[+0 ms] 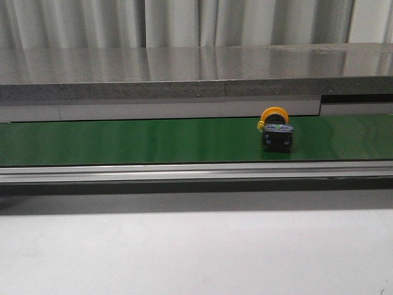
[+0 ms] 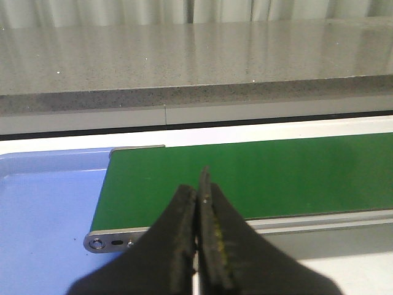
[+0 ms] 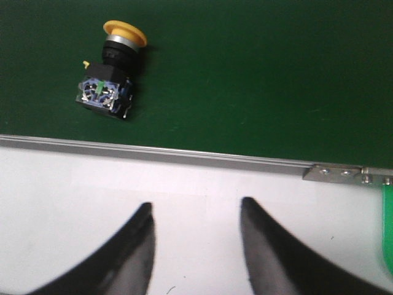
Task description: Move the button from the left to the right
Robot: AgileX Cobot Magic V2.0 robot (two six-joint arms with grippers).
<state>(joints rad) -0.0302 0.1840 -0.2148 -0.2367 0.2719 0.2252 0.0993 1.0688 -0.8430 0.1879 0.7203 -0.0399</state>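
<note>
The button (image 1: 276, 132) lies on its side on the green belt (image 1: 123, 140), right of centre. The left gripper (image 2: 199, 203) has its fingers pressed together, holding nothing; the right gripper (image 3: 196, 221) is spread wide and empty over the white surface (image 3: 184, 184). Pickup looks due next, which calls for the right arm to reach forward over the button

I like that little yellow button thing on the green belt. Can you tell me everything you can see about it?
The button has a round orange-yellow mushroom cap on a black collar and a boxy black body, plastic by the look of it. It lies on its side on the green belt, cap pointing away from the robot. The end facing us has tiny green and yellow marks and small metal screws. Only the belt touches it; no jaws hold it.
</note>
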